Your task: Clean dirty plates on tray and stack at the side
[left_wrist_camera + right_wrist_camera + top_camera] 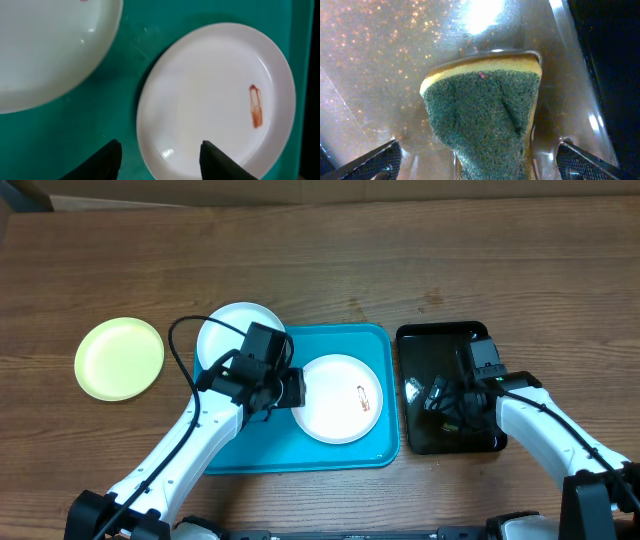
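A white plate [340, 398] with a reddish-brown smear lies in the turquoise tray [385, 350]; it also shows in the left wrist view [210, 95]. A second white plate [235, 330] sits at the tray's back left corner, partly over the rim. A yellow-green plate [119, 358] lies on the table at the left. My left gripper [160, 157] is open, its fingers straddling the smeared plate's left edge. My right gripper [477, 162] is open over a green and yellow sponge [485, 115] lying in the black tray [415, 440].
The glossy black tray stands right of the turquoise tray. The wooden table [400, 260] runs behind both trays. The left arm's black cable loops over the tray's left side.
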`<state>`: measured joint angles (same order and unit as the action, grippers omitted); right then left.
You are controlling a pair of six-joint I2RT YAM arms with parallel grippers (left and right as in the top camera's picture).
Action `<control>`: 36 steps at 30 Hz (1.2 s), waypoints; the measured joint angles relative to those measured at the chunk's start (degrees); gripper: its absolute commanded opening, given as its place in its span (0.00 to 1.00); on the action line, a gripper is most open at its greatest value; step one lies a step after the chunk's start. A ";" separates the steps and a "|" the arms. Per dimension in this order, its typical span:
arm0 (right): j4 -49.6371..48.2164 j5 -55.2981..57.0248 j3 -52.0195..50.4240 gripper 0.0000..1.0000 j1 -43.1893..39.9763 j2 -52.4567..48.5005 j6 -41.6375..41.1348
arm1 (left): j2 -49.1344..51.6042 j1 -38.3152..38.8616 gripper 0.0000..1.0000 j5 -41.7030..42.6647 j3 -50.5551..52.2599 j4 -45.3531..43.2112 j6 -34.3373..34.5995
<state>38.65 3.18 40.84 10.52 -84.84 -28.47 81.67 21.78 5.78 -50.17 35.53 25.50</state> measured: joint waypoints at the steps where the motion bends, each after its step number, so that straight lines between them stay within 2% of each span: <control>1: 0.04 0.02 0.00 1.00 0.00 0.00 0.02 | 0.17 0.00 0.52 -1.05 0.00 -0.04 -0.15; 6: 0.00 0.02 0.00 1.00 0.00 0.00 0.02 | 3.08 0.00 0.50 -3.76 0.00 -2.54 -1.57; 11: 0.00 0.02 0.00 1.00 0.00 0.00 0.02 | 6.82 0.68 0.37 -3.21 0.00 -5.62 -3.65; 19: 0.00 0.02 0.00 1.00 0.00 0.00 0.00 | 11.34 2.99 0.34 -2.67 0.00 -8.37 -7.08; 22: 0.02 0.02 0.00 1.00 0.00 0.00 0.00 | 12.24 2.99 0.18 -3.10 0.00 -8.37 -7.72; 26: 0.04 0.02 0.00 1.00 0.00 0.00 0.02 | 12.98 2.99 0.14 -3.50 0.00 -7.28 -8.37; 29: 0.02 0.02 0.00 1.00 0.00 0.00 0.00 | 12.98 2.99 0.04 -3.50 0.00 -6.08 -8.35; 36: 0.00 0.02 0.00 1.00 0.00 0.00 0.00 | 12.96 2.99 0.04 -4.70 -0.57 -1.38 -4.90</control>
<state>38.65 3.20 40.84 10.52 -84.84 -28.47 94.63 24.77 1.08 -50.74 34.15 20.60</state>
